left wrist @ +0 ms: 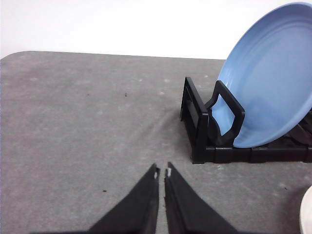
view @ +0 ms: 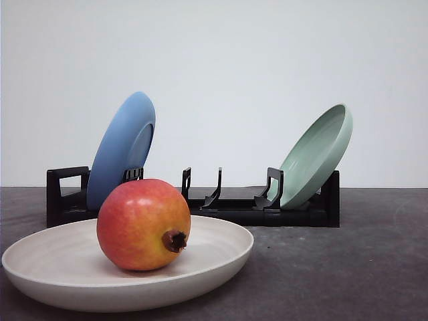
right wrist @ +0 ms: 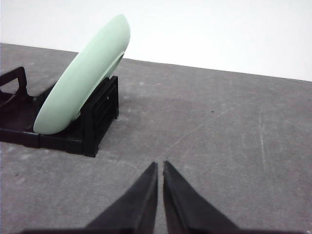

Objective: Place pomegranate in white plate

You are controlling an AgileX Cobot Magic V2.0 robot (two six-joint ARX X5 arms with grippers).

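the pomegranate (view: 143, 225) sits in the white plate (view: 221, 264), resting on the plate's shallow floor near its middle, crown nub turned toward the camera and slightly right. nothing of mine is touching it. so by my reading the placing is done, and the step in hand is only the tidy end: keeping both arms back and clear. the next move, if any, calls for nothing near the fruit; it is round and could roll if the plate were nudged, so i would stay well away from the rim.

behind the plate stands a black rack (view: 200, 200), with a blue plate (view: 124, 144) leaning at its left end and a pale green plate (view: 317, 154) leaning at its right end.

my left claw (left wrist: 162, 172) hangs over bare grey table (left wrist: 73, 122), fingertips drawn together with only a sliver between them, holding nothing; the rack's blue-plate end is near it and an edge of the white plate shows at the side. my right claw (right wrist: 160, 165) is likewise pinched nearly closed and empty, near the green-plate end, well apart from the pomegranate.
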